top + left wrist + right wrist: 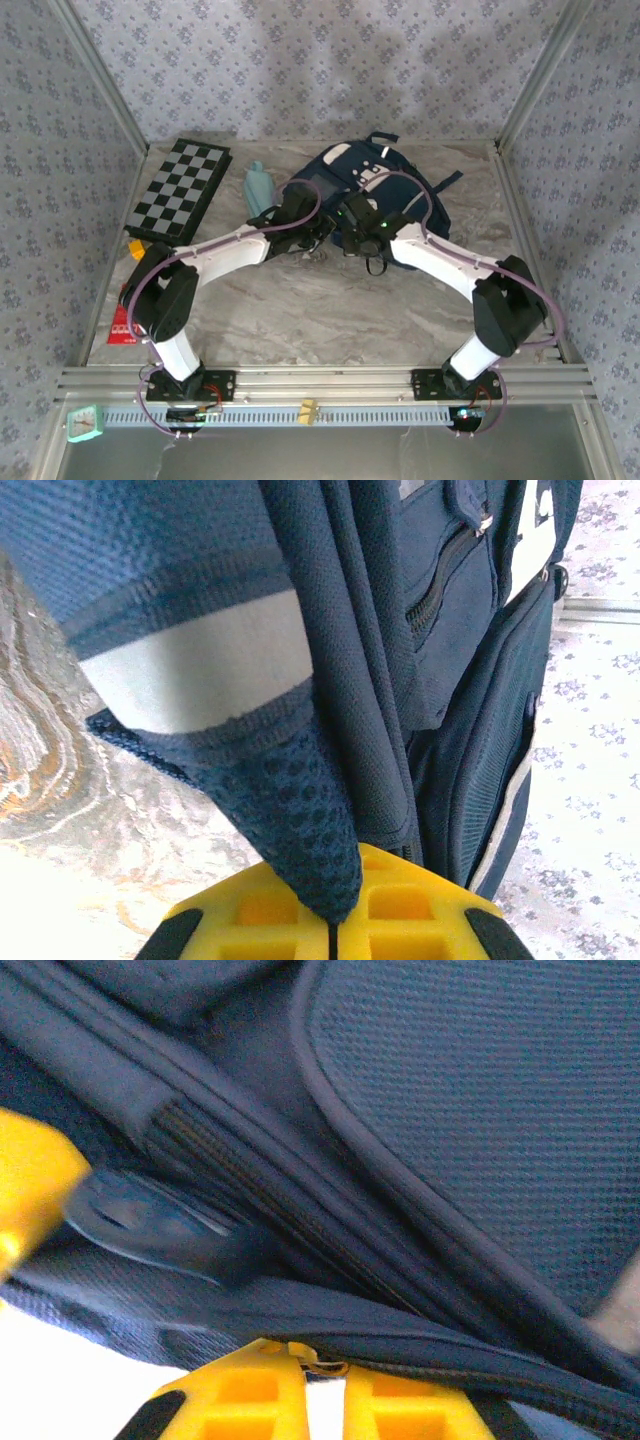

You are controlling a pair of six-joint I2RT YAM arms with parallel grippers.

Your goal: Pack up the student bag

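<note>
The student bag, navy with white patches, lies at the back middle of the table. My left gripper is at its left edge. In the left wrist view the yellow fingers are shut on a corner of navy mesh fabric below a white stripe. My right gripper is at the bag's near edge. Its yellow fingertips stand almost together on a small metal zipper pull at the end of a closed zipper line. A dark plastic tab lies on the fabric beside them.
A folded chessboard lies at the back left, with a pale teal bottle between it and the bag. A red flat item and an orange piece sit at the left edge. The enclosure walls are close behind.
</note>
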